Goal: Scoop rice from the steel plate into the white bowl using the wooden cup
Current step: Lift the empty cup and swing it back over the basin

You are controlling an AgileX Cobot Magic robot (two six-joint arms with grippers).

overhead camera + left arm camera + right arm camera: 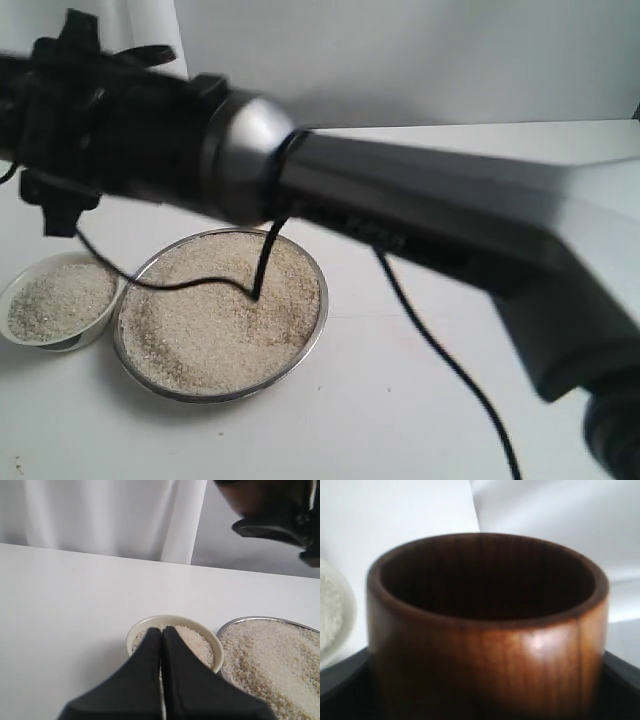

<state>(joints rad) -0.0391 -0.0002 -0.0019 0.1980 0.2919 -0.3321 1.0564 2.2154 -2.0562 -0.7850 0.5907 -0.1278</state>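
Note:
The steel plate [318, 300] lies left of centre, heaped with rice [215, 315]. To its left stands the white bowl [70, 340], also holding rice [55, 300]. My right arm reaches across the view, and its gripper [62, 140] hangs above the bowl. The right gripper [487, 685] is shut on the wooden cup [487, 650], whose dark inside shows no grains. In the left wrist view the cup [260, 497] hangs high above the plate [240, 622]. My left gripper [161, 631] is shut and empty, well above the table.
A black cable [440, 360] trails from the right arm over the plate and across the white table [400, 420]. A white curtain [100, 515] hangs behind the table's far edge. The arm's thick grey link [450, 210] hides part of the table.

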